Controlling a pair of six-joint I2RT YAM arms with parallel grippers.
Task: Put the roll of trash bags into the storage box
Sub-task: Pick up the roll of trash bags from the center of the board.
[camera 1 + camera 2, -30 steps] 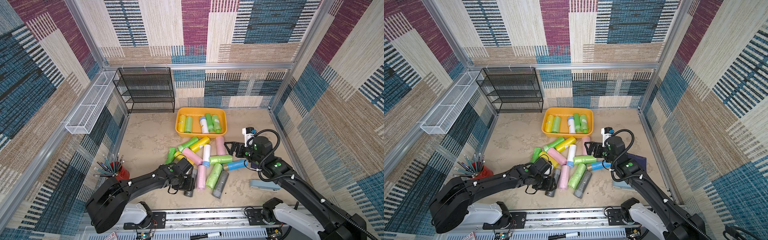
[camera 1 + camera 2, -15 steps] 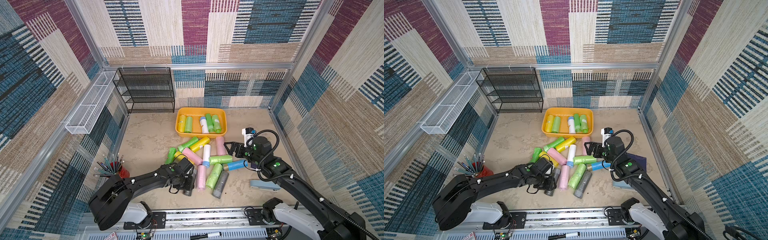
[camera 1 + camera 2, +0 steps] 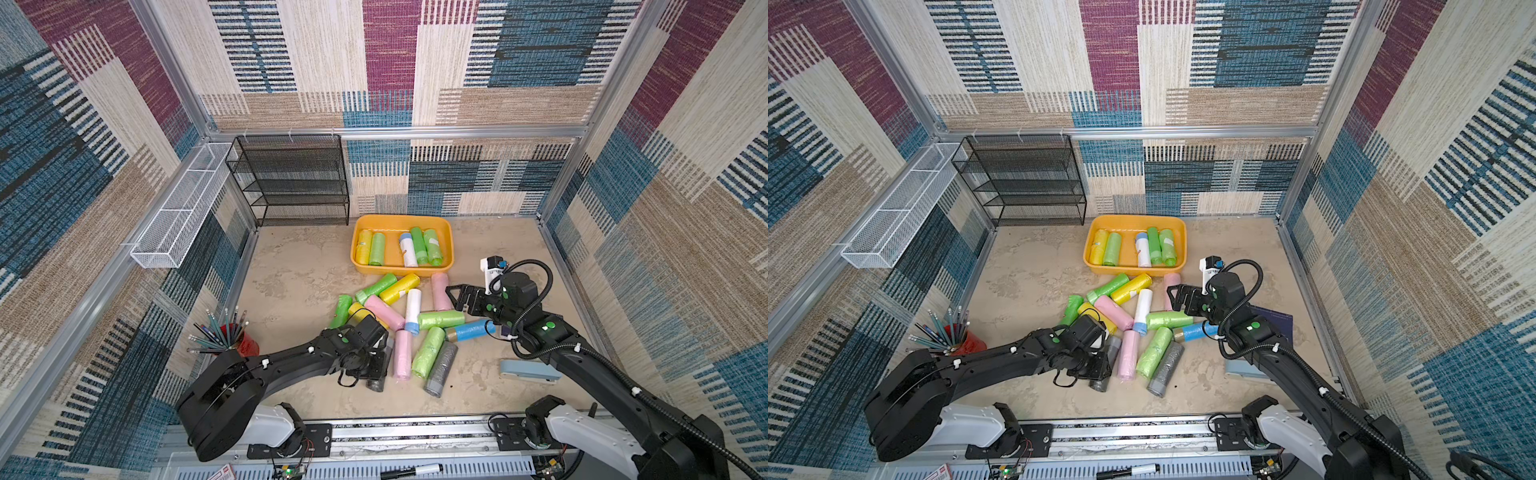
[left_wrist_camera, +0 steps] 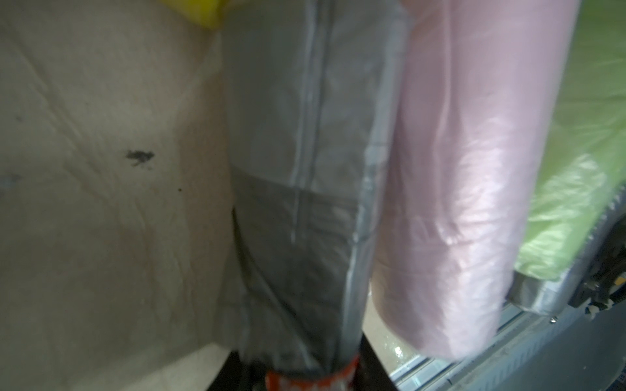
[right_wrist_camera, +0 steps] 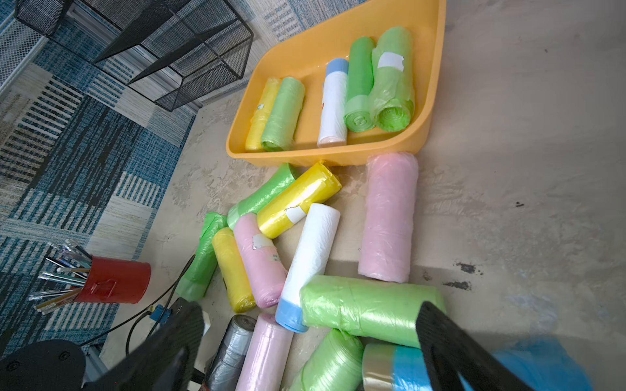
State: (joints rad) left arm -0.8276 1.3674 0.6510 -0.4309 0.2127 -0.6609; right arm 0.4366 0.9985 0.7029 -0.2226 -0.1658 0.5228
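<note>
The orange-yellow storage box (image 3: pixel 401 218) (image 3: pixel 1133 218) (image 5: pixel 338 157) stands at the back of the floor with several rolls lying in it. In front of it lies a loose pile of coloured rolls. My left gripper (image 3: pixel 376 368) (image 3: pixel 1100 368) (image 4: pixel 305 372) is low at the pile's near left edge, shut on a grey roll of trash bags (image 3: pixel 377 384) (image 3: pixel 1113 349) (image 4: pixel 298 169) that rests on the floor beside a pink roll (image 4: pixel 457 186). My right gripper (image 3: pixel 455 295) (image 3: pixel 1177 297) (image 5: pixel 311 342) hovers open over the pile's right side, above a green roll (image 5: pixel 366 308), holding nothing.
A black mesh rack (image 3: pixel 295 183) and a white wire basket (image 3: pixel 174 220) stand at the back left. A red pencil cup (image 3: pixel 243 343) is left of my left arm. A blue stapler (image 3: pixel 530 371) and a dark notebook (image 3: pixel 1275 328) lie under my right arm.
My left gripper's jaws have closed onto the grey roll and the arm has shifted slightly nearer the pile. The right arm has moved slightly left and down.
</note>
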